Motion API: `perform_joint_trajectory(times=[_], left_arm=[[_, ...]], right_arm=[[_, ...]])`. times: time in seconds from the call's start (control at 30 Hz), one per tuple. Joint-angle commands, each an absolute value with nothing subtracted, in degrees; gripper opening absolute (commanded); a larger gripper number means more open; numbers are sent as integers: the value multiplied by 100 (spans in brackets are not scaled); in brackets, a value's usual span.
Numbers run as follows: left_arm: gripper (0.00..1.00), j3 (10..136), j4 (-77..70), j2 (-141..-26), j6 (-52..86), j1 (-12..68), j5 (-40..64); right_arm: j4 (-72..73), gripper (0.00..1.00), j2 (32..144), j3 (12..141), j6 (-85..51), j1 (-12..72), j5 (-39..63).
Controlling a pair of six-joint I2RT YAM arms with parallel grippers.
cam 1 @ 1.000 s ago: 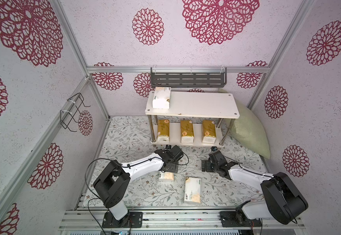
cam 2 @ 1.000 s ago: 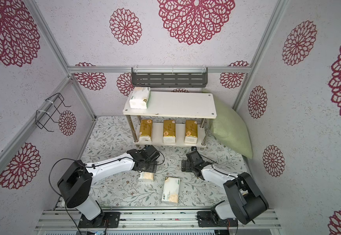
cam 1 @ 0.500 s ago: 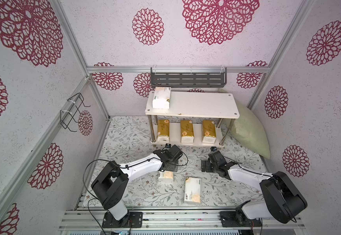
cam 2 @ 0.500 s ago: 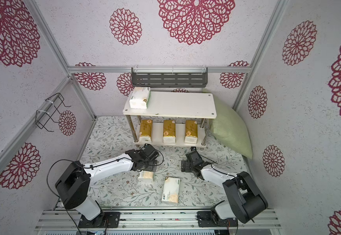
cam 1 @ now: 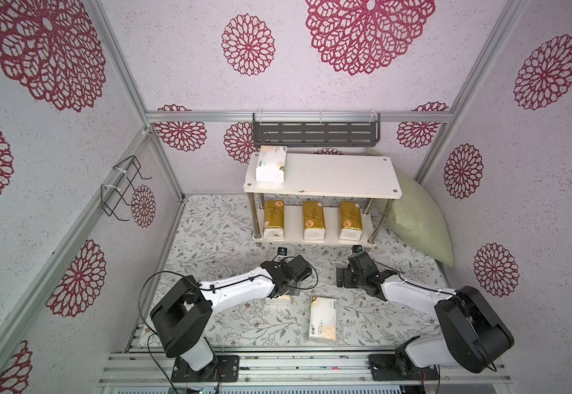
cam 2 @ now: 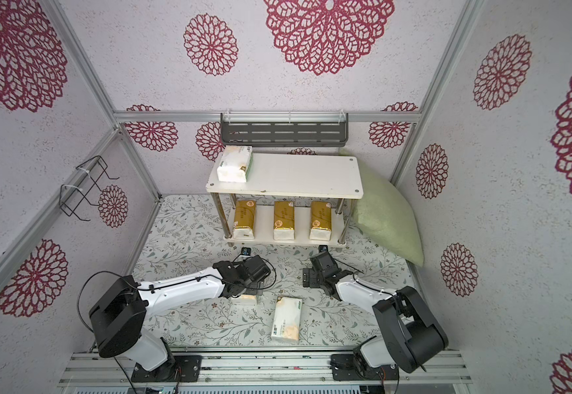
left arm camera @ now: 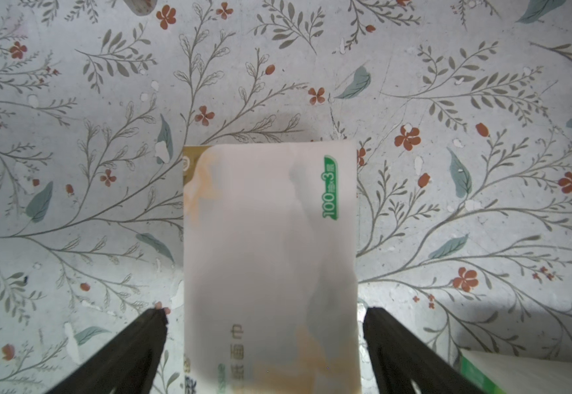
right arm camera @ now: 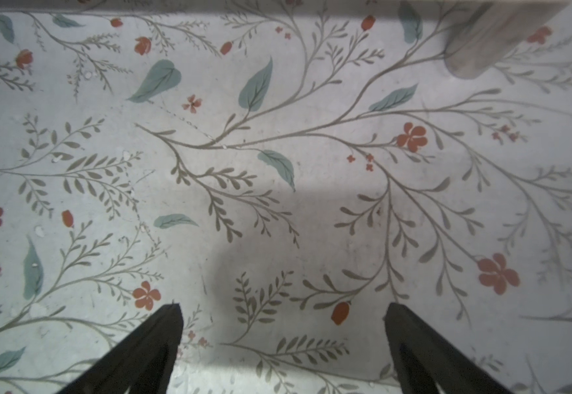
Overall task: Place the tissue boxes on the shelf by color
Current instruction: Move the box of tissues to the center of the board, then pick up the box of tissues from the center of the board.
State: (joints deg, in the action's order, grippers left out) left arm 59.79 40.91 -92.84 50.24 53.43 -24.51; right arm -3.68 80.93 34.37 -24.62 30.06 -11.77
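Glossy gold foil packs (cam 1: 313, 219); chrome posts (cam 1: 255, 218).

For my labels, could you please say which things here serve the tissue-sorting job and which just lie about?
Job: shelf; three gold packs on its lower board; top-board white pack; white pack straddled by the open left gripper; other white pack on the table.
Lying about: green pillow; grey wall rack; wire holder.

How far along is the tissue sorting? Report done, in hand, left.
Done: three gold packs line the shelf's lower board, one white pack sits on top. In hand: the open left gripper straddles a second white pack, ungripped. Left: that one and a third white pack beside it. The right gripper is open, empty.
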Motion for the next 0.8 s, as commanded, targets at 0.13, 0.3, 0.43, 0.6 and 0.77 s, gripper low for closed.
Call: perform_joint_trajectory(times=[0.13,0.3,0.43,0.6,0.77], left_arm=[[97,5524,3922,-8814,5535,5726,-2663],[97,5216,3756,-8614,5759,5870,-2779],[97,5010,3524,-8596,5792,5918,-2892],[97,4658,2905,-8496,5678,5933,-2799],[97,4460,2739,-8402,5588,5922,-2865]], right_arm=[[-354,99,8075,3604,-2557,3065,-1248],[-327,99,8129,3621,-2575,3097,-1253],[-333,99,8154,3656,-2592,3129,-1266],[-358,99,8169,3690,-2612,3184,-1293],[-352,99,8213,3705,-2634,3226,-1309]])
